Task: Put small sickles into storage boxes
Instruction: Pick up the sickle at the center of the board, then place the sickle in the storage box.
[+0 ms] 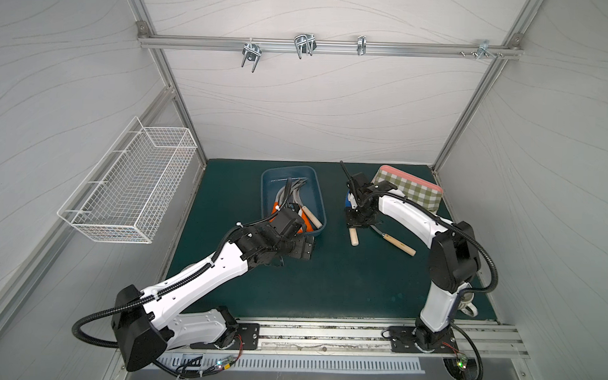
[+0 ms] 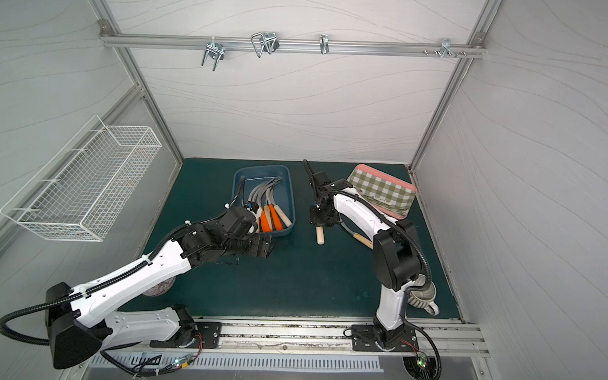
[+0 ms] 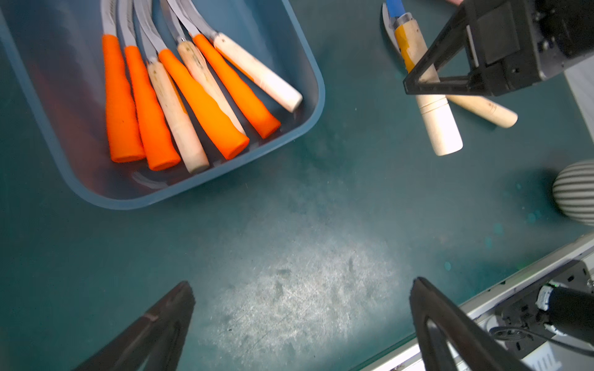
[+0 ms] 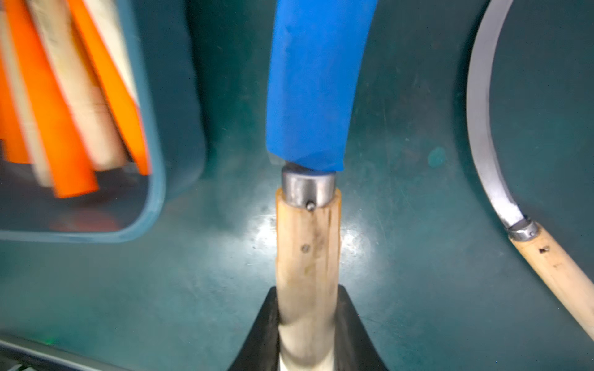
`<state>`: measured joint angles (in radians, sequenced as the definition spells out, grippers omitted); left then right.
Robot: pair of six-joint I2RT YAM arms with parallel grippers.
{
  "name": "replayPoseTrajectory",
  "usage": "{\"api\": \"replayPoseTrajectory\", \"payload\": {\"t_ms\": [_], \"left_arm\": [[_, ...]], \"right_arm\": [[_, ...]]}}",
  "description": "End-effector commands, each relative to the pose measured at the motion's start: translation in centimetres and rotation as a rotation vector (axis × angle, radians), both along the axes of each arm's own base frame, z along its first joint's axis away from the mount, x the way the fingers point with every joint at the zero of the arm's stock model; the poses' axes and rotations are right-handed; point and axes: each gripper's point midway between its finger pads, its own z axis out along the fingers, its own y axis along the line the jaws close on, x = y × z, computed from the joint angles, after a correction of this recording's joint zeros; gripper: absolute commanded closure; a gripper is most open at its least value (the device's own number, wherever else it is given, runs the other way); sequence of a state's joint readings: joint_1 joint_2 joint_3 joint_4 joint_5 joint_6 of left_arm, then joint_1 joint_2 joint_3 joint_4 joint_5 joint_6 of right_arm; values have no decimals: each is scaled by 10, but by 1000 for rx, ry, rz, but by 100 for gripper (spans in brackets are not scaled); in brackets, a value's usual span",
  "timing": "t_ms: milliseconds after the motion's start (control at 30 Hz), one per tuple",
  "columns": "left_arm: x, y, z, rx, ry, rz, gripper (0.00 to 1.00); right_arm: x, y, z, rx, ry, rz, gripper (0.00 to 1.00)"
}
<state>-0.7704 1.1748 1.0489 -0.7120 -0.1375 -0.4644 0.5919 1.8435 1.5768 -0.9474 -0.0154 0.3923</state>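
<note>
Your right gripper (image 4: 308,300) pinches the blue-bladed sickle (image 4: 313,80) by its wooden handle (image 4: 307,250); your left gripper (image 3: 303,286) gapes empty. It is likely stiff and blade-heavy, so grip near the blade end.

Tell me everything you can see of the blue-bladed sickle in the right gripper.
The blue-bladed sickle has a pale wooden handle, a grey metal ferrule with a small pin, and a blade covered in matte blue. The right gripper is shut on the handle's middle, butt end sticking out behind. It is between the storage box and a grey-bladed sickle on the mat; whether it is lifted is unclear.
</note>
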Motion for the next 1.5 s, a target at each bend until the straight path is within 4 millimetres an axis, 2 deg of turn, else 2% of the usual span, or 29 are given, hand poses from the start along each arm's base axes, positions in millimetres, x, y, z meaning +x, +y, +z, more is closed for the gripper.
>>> {"api": "replayPoseTrajectory", "payload": {"t_ms": [0, 333, 867, 1167, 1467], "left_arm": [[9, 3, 19, -5, -28, 4, 1], [22, 22, 31, -11, -32, 53, 1], [32, 59, 32, -29, -1, 149, 1], [35, 75, 26, -30, 24, 203, 1], [36, 80, 17, -42, 41, 227, 1]], "right_arm": [[-6, 9, 7, -1, 34, 25, 86], [5, 48, 33, 64, 5, 71, 85], [17, 120, 40, 150, -23, 168, 84], [23, 153, 24, 197, -8, 207, 83], [35, 176, -1, 243, 11, 229, 81]]}}
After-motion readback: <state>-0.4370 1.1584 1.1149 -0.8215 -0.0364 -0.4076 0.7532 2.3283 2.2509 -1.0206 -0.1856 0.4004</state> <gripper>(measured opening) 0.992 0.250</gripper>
